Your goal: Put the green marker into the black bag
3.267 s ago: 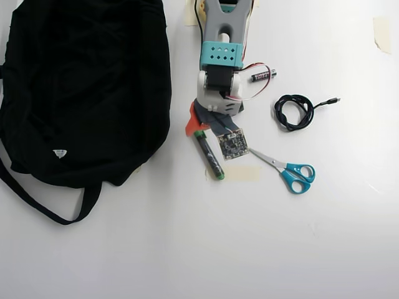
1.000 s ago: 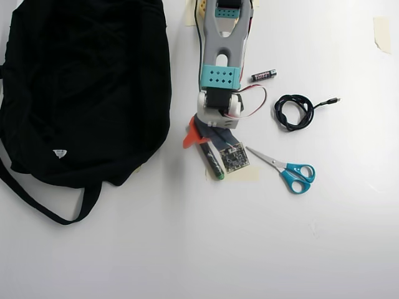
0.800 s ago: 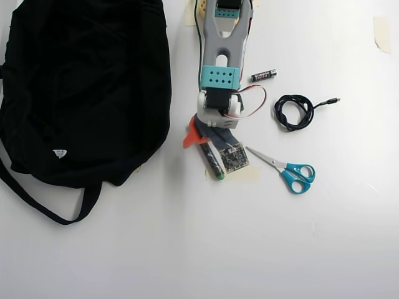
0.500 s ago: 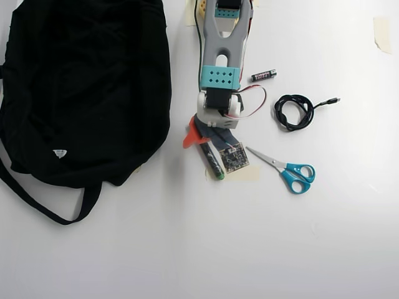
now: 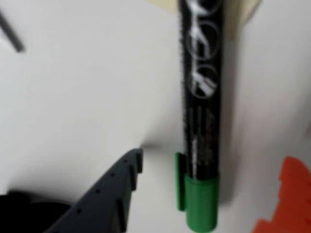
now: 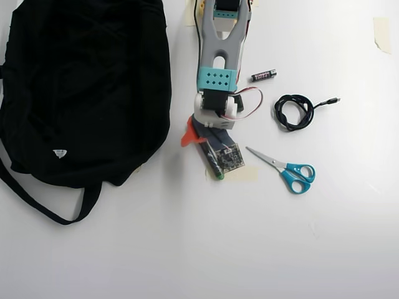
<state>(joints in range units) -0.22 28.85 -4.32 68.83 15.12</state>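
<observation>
While peering down through the wrist view, finds the hand (image 5: 214,165) about half open, dark finger on one side and orange finger on the other, neither touching anything. Shows the green marker (image 5: 201,111) lying flat on the counter (image 5: 87,87) right between those fingers, its green cap (image 5: 200,204) nearest the wrist and its dark barrel running away from the hand. Leaves a clear gap to each finger, so pinches nothing yet.

Looks rigid, light and round, with a glossy barrel; judged likely to roll or slip under a poor squeeze. Suggests closing across the barrel just ahead of the cap, where the clip could help stop it turning.

Shows, in the overhead view, the hand (image 6: 201,144) over the marker (image 6: 214,167), whose far end rests on a strip of pale tape (image 6: 246,174). Places scissors (image 6: 287,168) just beyond that tape, then a coiled cable (image 6: 293,112) and a small battery (image 6: 263,75) further off on the same side.

Puts the black bag (image 6: 87,87) close by on the opposite side, beyond the orange finger, slumped soft on the counter. Reveals no visible opening and nothing of its contents; cannot tell whether it lies open.
</observation>
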